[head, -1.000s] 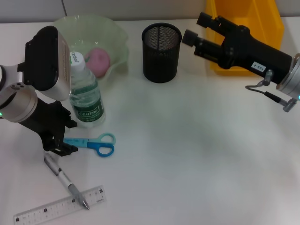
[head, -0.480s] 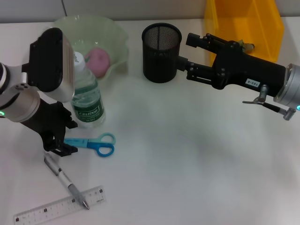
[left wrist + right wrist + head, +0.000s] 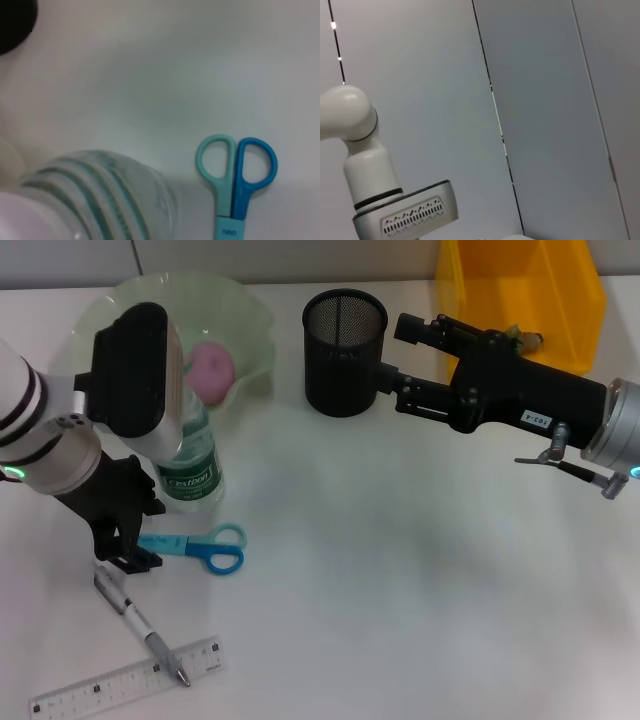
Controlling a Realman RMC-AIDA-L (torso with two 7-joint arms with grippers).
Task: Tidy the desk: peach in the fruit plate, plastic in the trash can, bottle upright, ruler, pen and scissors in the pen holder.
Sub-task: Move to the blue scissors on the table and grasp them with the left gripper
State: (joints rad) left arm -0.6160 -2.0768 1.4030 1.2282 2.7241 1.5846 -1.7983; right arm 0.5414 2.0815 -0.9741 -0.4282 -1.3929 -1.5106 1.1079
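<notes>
Left gripper [image 3: 125, 550] low near bench's left edge, just beside closed scissors [image 3: 200, 546]; its fingers are part open. Bottle [image 3: 188, 465] upright beside it. Peach [image 3: 210, 368] in fruit plate [image 3: 250, 330], far left. Right gripper [image 3: 400, 360] at pen holder [image 3: 344, 352], apart, holding nothing. Pen [image 3: 140, 618] and ruler [image 3: 120, 685] near front-left corner.

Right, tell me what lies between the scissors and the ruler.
In the head view, the pen lies between the scissors and the ruler, its tip resting over the ruler's edge, apart from the scissors.
</notes>
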